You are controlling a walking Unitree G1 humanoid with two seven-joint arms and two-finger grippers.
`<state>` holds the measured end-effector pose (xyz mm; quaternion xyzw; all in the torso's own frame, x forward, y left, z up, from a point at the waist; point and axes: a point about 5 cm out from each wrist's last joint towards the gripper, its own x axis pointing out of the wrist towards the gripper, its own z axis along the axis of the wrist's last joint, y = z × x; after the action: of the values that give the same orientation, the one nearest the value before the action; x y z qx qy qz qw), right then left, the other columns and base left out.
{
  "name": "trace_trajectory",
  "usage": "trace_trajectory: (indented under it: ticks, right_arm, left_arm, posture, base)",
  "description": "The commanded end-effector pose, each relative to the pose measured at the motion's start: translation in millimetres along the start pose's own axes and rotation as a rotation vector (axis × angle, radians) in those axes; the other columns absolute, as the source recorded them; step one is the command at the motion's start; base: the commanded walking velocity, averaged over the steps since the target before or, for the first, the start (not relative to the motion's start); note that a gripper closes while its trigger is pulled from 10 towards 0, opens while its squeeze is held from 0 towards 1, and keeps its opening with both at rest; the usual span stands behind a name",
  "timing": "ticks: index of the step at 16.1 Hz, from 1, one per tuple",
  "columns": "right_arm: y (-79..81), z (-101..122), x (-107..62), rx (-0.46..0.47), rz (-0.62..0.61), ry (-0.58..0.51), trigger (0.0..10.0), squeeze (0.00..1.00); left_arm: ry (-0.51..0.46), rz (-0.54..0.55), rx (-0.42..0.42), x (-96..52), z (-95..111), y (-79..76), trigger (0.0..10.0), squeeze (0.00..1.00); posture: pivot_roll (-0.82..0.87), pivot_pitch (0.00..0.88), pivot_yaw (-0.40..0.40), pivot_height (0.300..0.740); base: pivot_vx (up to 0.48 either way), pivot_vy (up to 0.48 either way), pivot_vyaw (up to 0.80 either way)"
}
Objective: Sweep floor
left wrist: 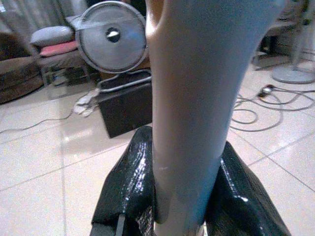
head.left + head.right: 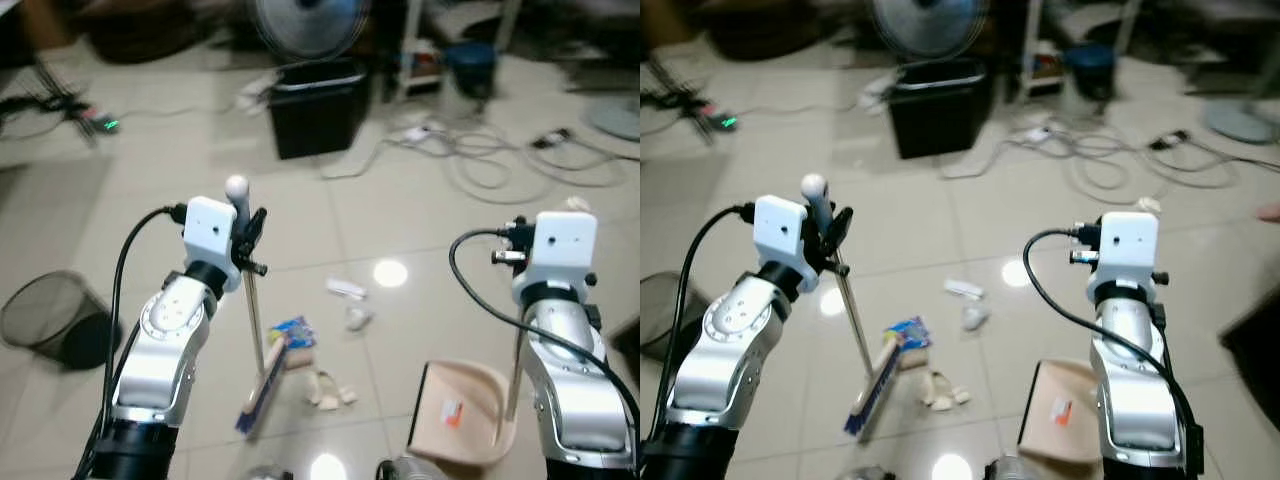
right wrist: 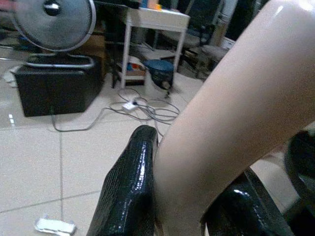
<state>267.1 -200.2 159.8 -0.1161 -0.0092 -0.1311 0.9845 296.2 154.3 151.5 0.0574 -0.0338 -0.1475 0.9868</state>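
My left gripper is shut on the pale grip of a broom, and its black fingers clamp the grip from both sides. The metal pole slants down to the brush head on the tiles. My right gripper is shut on the cream handle of a beige dustpan, which rests on the floor by my right side. Litter lies between them: a blue packet, white paper, a crumpled wad and pale scraps.
A mesh wastebasket stands upright at the left. A black bin and a fan stand straight ahead. Cables sprawl over the tiles at the far right, near a shelf unit.
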Motion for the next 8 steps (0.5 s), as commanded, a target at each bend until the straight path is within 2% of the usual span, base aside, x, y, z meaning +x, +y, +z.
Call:
trace_trajectory:
  ticks: [1, 4, 6, 8]
  right_arm:
    - [4.3, 8.5, 1.1, 0.024, 0.023, -0.054, 10.0, 0.00]
    - [7.2, 10.9, 1.8, 0.021, 0.048, -0.091, 10.0, 0.00]
    - [9.4, 13.1, 4.0, 0.030, 0.053, -0.155, 10.0, 0.00]
    - [8.7, 8.4, 8.3, 0.041, 0.062, -0.166, 10.0, 0.00]
  left_arm:
    - [-0.022, 0.035, 0.020, -3.1, 4.7, 6.9, 10.0, 0.00]
    - [-0.006, 0.063, 0.035, -2.8, 2.4, 10.4, 10.0, 0.00]
    - [0.001, 0.121, 0.056, -4.3, -0.6, 15.6, 10.0, 0.00]
    - [-0.004, 0.175, 0.073, -5.2, -4.5, 19.6, 10.0, 0.00]
  posture:
    - [-0.02, 0.106, 0.066, 0.740]
    - [-0.02, 0.120, 0.068, 0.740]
    - [-0.02, 0.128, 0.064, 0.740]
    - [-0.01, 0.140, 0.062, 0.740]
  base:
    - [0.000, 0.000, 0.00]
    - [0.000, 0.000, 0.00]
    - [0.000, 0.000, 0.00]
    - [0.000, 0.000, 0.00]
